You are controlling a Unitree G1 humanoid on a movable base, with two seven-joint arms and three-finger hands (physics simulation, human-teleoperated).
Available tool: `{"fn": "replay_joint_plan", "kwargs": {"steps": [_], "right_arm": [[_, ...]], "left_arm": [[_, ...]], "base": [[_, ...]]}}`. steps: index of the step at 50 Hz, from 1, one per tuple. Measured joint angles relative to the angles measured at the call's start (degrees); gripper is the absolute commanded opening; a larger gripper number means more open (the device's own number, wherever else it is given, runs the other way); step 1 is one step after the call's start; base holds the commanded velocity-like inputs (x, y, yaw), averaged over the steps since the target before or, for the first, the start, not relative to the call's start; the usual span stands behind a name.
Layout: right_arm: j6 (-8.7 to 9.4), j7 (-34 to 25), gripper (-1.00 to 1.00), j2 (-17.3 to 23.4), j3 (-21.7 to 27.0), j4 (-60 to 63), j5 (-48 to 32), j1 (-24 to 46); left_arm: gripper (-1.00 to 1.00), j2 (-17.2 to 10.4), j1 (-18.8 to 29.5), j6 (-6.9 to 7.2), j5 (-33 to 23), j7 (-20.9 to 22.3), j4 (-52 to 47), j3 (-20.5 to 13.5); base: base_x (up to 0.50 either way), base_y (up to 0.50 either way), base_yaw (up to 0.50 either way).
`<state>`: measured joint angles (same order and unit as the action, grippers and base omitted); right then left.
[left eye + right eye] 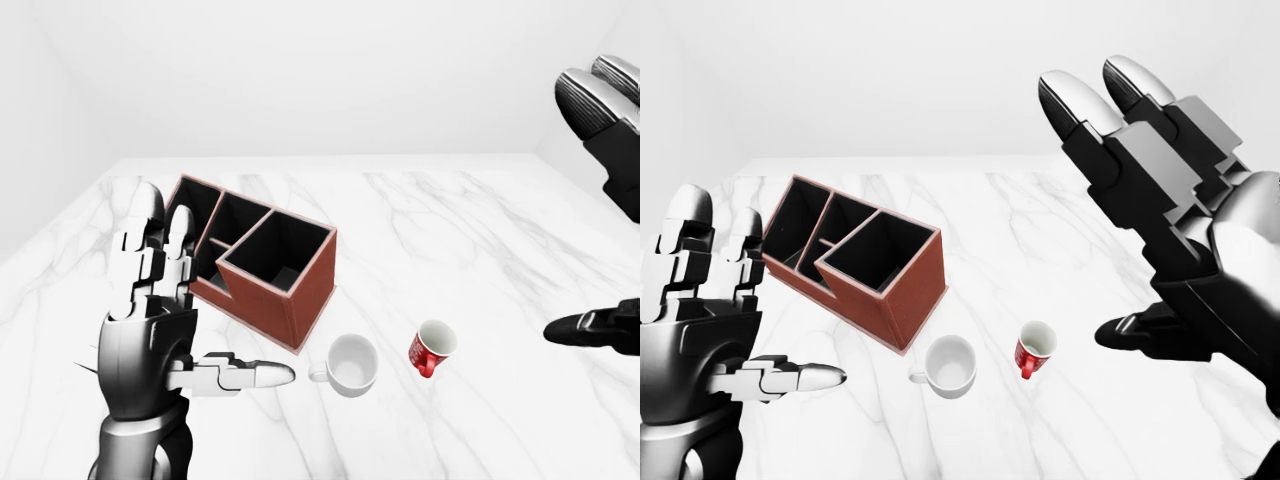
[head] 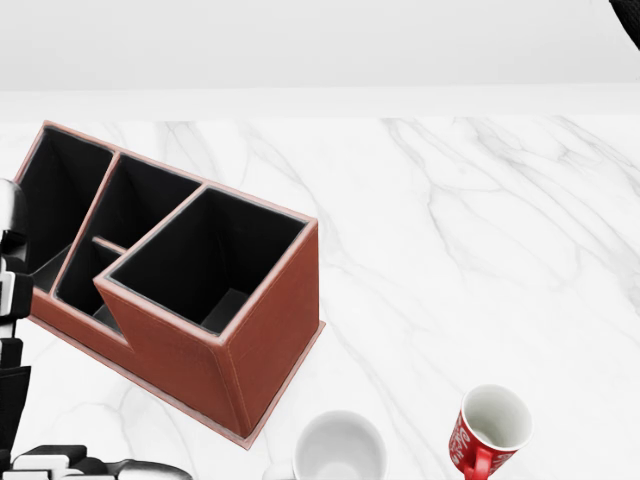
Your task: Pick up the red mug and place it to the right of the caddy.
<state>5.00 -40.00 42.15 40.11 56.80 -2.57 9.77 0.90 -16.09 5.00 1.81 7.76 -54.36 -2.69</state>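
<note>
Raised and empty, the robot's glossy grey-and-black left hand [image 1: 150, 330] holds its segmented fingers straight up and its thumb out sideways, spread wide at the left of the left-eye view, touching nothing. Its dark right hand [image 1: 1185, 240] fills the right of the right-eye view, fingers likewise splayed and clear of the tabletop. Between them on the white grey-veined marble table [image 1: 470, 250] sits the small glossy red mug with a white interior [image 1: 432, 347], upright with its handle toward the view's bottom. Just to its left stands a plain white ceramic mug [image 1: 351, 364]. Beyond that, the boxy reddish-brown leather-look caddy with black-lined rectangular compartments [image 1: 262, 262] rests at an angle, apart from both mugs.
</note>
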Motion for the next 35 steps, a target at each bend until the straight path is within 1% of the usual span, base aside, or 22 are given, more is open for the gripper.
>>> {"fn": "replay_joint_plan", "kwargs": {"steps": [7, 14, 24, 35], "right_arm": [[0.0, 0.0, 1.0, -3.29, -2.96, -1.96, -11.32, 1.0], [0.0, 0.0, 1.0, -5.44, -4.84, -3.34, -18.99, 1.76], [0.0, 0.0, 1.0, -10.25, -7.08, -4.77, -25.97, 0.41], [0.0, 0.0, 1.0, -13.02, -8.46, -4.3, -30.42, -0.28]], "left_arm": [[1.0, 0.05, -0.05, 0.0, 0.0, 0.03, 0.16, -0.05], [1.0, 0.04, -0.04, 0.0, -0.06, 0.01, 0.3, 0.0], [1.0, 0.01, 0.16, 0.0, -0.1, -0.02, 0.28, -0.12], [1.0, 0.1, 0.34, 0.0, 0.22, 0.21, 0.23, -0.82]], "base": [[0.0, 0.0, 0.0], [0.0, 0.0, 0.0], [0.0, 0.0, 0.0], [0.0, 0.0, 0.0]]}}
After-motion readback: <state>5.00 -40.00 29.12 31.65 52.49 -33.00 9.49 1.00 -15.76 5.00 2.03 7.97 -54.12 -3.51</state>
